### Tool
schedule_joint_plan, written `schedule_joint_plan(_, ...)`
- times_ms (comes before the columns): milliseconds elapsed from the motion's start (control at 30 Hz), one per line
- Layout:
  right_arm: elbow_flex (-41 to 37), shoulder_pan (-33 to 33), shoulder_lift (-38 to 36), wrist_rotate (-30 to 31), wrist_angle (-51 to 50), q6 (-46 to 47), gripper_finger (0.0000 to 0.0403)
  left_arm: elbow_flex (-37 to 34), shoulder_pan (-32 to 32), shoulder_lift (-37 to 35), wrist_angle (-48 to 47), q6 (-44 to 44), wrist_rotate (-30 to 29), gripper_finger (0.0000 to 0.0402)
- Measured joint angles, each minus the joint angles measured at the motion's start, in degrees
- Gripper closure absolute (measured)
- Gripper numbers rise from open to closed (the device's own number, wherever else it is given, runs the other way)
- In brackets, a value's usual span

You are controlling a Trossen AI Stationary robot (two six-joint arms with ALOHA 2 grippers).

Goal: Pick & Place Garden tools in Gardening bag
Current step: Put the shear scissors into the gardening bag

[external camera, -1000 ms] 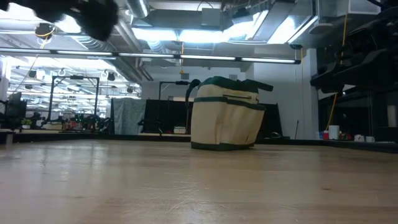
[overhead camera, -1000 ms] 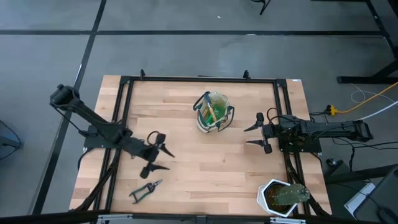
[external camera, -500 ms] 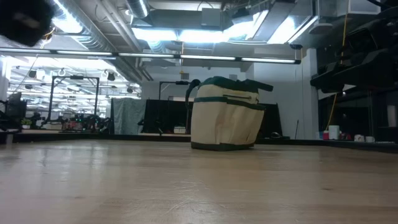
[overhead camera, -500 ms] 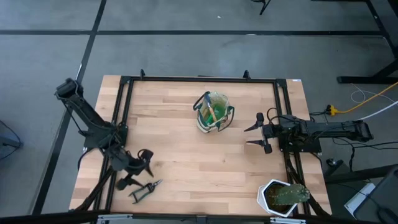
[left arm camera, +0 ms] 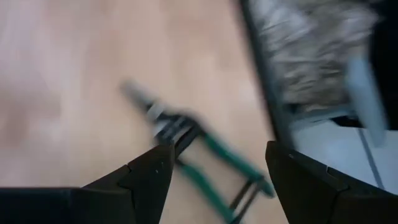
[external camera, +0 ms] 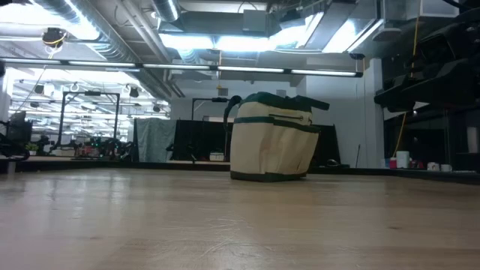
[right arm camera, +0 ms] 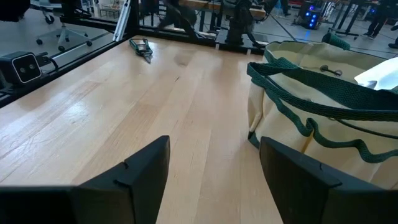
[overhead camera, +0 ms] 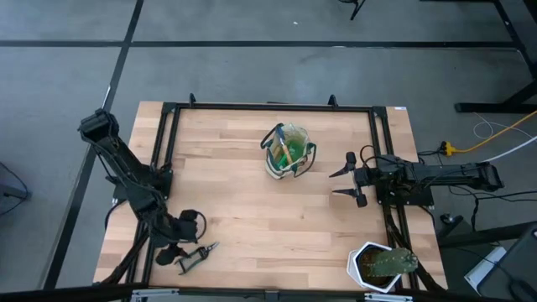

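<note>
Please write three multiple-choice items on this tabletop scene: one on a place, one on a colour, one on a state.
1. Where do the pruning shears lie?
A. inside the gardening bag
B. on the table near its front-left corner
C. beside the plant pot

2. What colour is the trim of the gardening bag?
A. red
B. dark green
C. yellow

3. How is the left tool?
A. shut on the shears
B. shut and empty
C. open over the shears

Answers: 1 B, the high view shows them flat on the table by the left tool. 2 B, the low view shows dark green edging on the cream fabric. 3 C, the left wrist view shows both fingers spread apart, with the shears lying beyond them.
</note>
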Motion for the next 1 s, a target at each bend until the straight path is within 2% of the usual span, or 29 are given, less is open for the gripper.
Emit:
schedule_joint_plan(167, 0.0, 0.0, 0.0, 0.0, 0.0, 0.0, 0.0153, 0.0, 0.0, 4.9, -6.0, -11.2, 0.0, 0.0151)
schedule_joint_plan(367, 0.0, 0.0, 0.0, 0.0, 0.0, 0.0, 0.0153, 0.0, 0.0, 10.3, -6.0, -17.5, 3.4, 0.0151)
schedule_joint_plan(667, 0.0, 0.0, 0.0, 0.0, 0.0, 0.0, 0.0153, 0.0, -1.4, 11.8, 0.9, -16.8, 5.5, 0.0151)
schedule_joint_plan(833, 0.0, 0.0, 0.0, 0.1, 0.0, 0.0, 0.0153, 0.1, -4.2, 14.2, 2.1, -16.2, 0.5, 0.0162)
schedule_joint_plan(1000, 0.0, 0.0, 0.0, 0.0, 0.0, 0.0, 0.0153, 0.4, -5.4, 17.5, 2.3, -15.9, -2.7, 0.0197)
